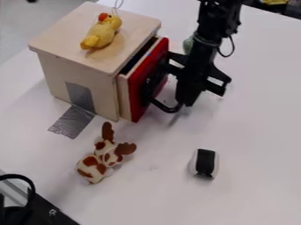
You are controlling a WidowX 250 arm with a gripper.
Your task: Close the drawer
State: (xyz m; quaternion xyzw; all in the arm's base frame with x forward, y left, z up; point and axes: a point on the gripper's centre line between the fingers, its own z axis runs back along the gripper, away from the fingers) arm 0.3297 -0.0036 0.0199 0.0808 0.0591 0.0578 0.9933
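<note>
moose toy (101, 159) and eraser (204, 164) in front of drawer (144, 81)

11 o'clock: cabinet (56, 72), smooth matt wood | 12: drawer front (136, 90), smooth red | 9: tape (73, 121), creased, silvery sheen | 11: bird (101, 35), 7: antlered toy (92, 168), soft cloth | 5: block (205, 162), smooth, plastic-looking

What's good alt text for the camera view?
Black robot gripper at the partly open, red-fronted drawer of a wooden cabinet. A yellow toy duck lies on top; an antlered plush toy lies in front, on the white table.
</note>
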